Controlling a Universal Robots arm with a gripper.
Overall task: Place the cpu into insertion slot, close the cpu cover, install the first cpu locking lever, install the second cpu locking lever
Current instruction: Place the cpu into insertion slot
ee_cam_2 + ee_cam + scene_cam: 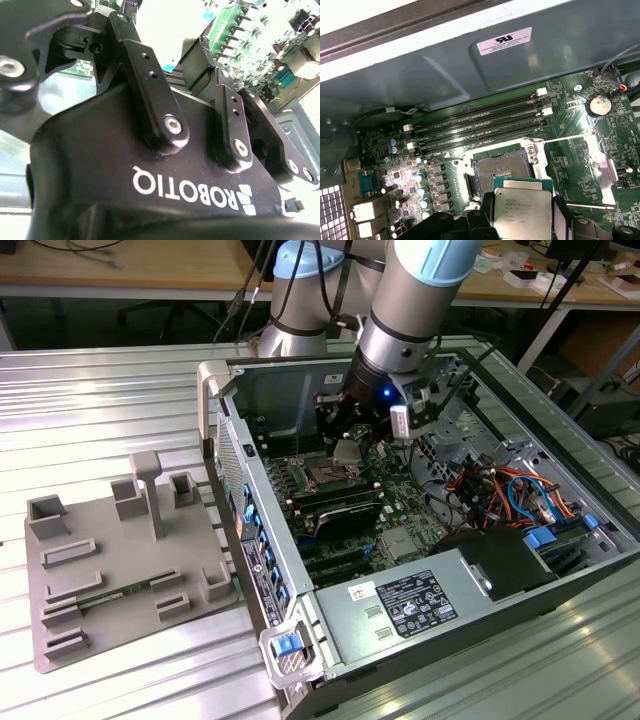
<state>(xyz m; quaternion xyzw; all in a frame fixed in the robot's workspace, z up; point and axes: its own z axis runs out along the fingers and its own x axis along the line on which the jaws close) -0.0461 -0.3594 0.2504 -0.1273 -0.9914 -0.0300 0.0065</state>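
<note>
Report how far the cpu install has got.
Done: nothing seated; the insertion slot lies bare. In hand: the hand grips the cpu close by it. Left: seating it, closing the open cpu cover, setting both locking levers.

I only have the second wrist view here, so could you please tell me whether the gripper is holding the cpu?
Observer: Yes, in the first wrist view the gripper is shut on the cpu.
Operator: Thank you; is the insertion slot uncovered?
Observer: Yes, the insertion slot shows its gold-brown centre, with nothing in it.
Operator: Is the cpu seated yet?
Observer: No, the exterior view shows it held close above the slot, not seated.
</note>
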